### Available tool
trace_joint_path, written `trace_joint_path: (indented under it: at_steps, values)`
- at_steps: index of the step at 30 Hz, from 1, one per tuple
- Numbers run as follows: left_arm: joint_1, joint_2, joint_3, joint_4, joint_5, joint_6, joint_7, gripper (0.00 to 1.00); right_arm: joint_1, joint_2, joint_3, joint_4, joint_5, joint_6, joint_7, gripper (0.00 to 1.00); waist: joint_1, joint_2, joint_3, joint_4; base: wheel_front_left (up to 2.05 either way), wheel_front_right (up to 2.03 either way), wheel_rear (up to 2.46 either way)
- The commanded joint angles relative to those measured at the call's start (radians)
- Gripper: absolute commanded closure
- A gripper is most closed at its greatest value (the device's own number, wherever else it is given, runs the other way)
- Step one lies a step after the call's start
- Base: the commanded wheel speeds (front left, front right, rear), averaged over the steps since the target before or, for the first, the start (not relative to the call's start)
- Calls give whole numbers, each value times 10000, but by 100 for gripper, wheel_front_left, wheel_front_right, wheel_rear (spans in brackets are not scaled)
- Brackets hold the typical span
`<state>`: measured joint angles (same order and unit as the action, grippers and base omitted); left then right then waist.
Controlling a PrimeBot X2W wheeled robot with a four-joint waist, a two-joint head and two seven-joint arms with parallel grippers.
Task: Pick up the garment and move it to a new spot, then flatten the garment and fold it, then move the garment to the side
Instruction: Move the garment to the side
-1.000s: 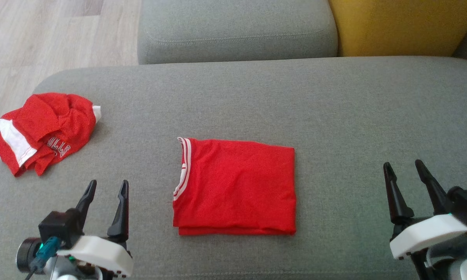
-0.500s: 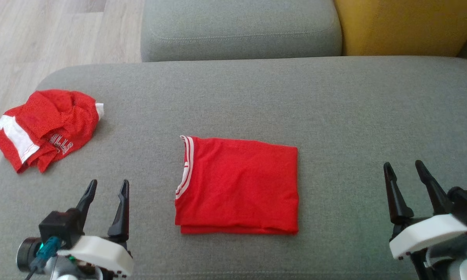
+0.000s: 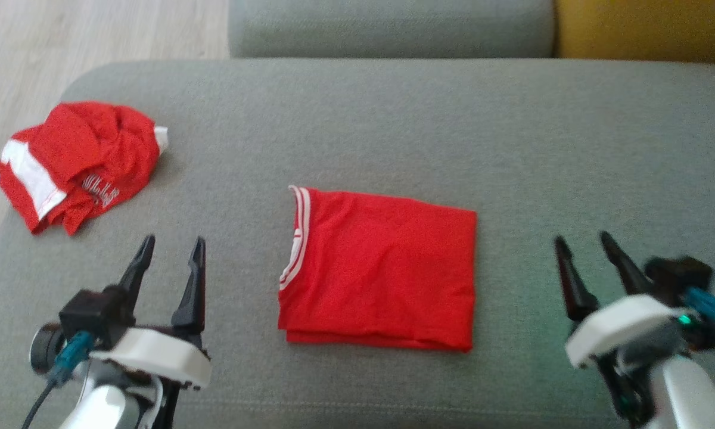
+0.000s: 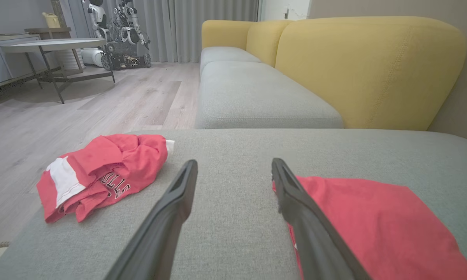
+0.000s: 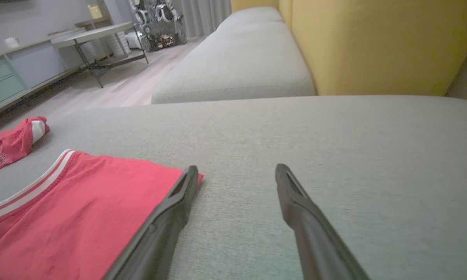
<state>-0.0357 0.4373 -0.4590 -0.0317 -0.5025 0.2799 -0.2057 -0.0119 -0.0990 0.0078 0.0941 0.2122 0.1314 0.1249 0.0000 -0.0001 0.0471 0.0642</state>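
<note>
- Nearest us, along the front edge of the grey seat cushion (image 3: 393, 119), both arms hang ready. The left gripper (image 3: 174, 239) is toward the front left corner and the right gripper (image 3: 581, 238) toward the front right. Each has its two long dark fingers spread, with nothing between them.
- Between the two, in the middle of the cushion and nearer its front edge, lies the folded shirt (image 3: 387, 268). It's a neat red rectangle of thin knit cloth in stacked layers, with soft creases across the top and a white-striped trim down its left side. Neither gripper touches it.
- My read: flattening and folding look done, so the step in hand is the last one, carrying the shirt aside.
- That calls for a pinch through all the layers at an edge, ideally from both sides at once. The carry should be low and level, or the limp stack may slide open.
- Further back at the left edge, well apart, sits a crumpled jersey (image 3: 77, 161). It's red fabric with a white panel and lettering partly showing, bunched in a heap.
- Beyond the far edge there's a second cushion (image 3: 387, 30) in the same coarse grey weave. A smooth yellow backrest (image 3: 643, 30) is at the far right and pale wooden floor (image 3: 65, 36) at the far left.
</note>
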Motion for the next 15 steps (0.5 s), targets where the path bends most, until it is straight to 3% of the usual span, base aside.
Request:
trace_joint_path:
  at_steps: [1, 9, 15]
  values:
    - [-719, 152, 380, -282, 128, -91, -158, 0, -758, -28, 453, 23, 49, -7, -4, 0, 0, 1, 331, 287, 0, 0, 0]
    - [-1390, -192, 225, 100, 210, -431, -361, 0, -2299, 242, 1968, 3155, 396, -7, 96, 0, 0, 1, 949, 923, 0, 0, 0]
    - [-1635, -395, 236, 358, 249, -565, -461, 0, -2846, 380, 2215, 4984, 567, -7, 719, 0, 0, 1, 1184, 1129, 0, 0, 0]
